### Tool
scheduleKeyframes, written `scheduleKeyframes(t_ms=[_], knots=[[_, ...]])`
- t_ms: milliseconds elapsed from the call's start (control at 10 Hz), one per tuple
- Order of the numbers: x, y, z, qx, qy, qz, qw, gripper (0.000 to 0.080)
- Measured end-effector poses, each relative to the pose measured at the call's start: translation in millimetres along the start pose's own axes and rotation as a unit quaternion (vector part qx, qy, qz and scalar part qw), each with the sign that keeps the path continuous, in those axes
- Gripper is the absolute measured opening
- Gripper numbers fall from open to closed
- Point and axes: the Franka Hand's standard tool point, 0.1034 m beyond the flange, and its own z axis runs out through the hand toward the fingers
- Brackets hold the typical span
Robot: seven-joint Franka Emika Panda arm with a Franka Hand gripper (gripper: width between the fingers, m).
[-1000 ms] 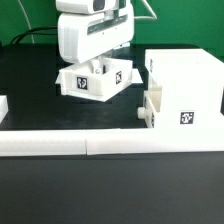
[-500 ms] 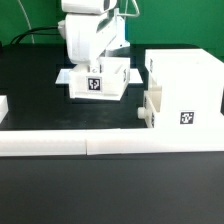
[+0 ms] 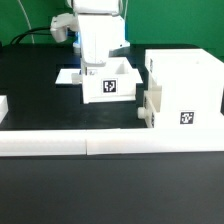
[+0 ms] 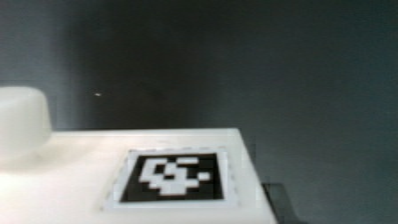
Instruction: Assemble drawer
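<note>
The drawer's tall white box housing (image 3: pixel 185 90) stands at the exterior view's right, with one knobbed tray (image 3: pixel 150 108) sitting in its open front, knob (image 3: pixel 139 114) facing left. My gripper (image 3: pixel 97 66) reaches down from above and is shut on the wall of the second white tray (image 3: pixel 110 83), whose tag faces the camera. The tray is just left of the housing, apart from it. In the wrist view the tray's tagged face (image 4: pixel 173 177) fills the lower part, with its round knob (image 4: pixel 18 122) beside it and one dark fingertip (image 4: pixel 278 201) at its edge.
A long low white border wall (image 3: pixel 100 144) runs along the front of the black table. The marker board (image 3: pixel 67 76) lies flat behind and left of the held tray. A small white piece (image 3: pixel 3 104) shows at the left edge. Cables hang at the back.
My gripper has swung the tray to the exterior view's right, and the tray has turned so that its tagged face is now square to the camera, closer to the housing.
</note>
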Motion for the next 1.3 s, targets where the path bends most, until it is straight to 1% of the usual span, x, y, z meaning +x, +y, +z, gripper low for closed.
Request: scheduleKeyframes(t_ms=[200,400,500,600,900,1300], knots=[[4.0,5.9,0.1,-0.002,0.001,0.009,1.000,0.0042],[15.4,21.1,1.8,-0.005,0.004,0.018,1.000,0.0042],[20.3,23.6,4.3,-0.005,0.006,0.031,0.999,0.0042],[22.8,22.7,5.6,-0.003,0.007,0.040,0.999,0.0042],[20.2,22.4,5.8,-0.003,0.006,0.042,0.999,0.0042],[27.3,29.6,2.6,-0.007,0.007,0.040,0.999,0.0042]])
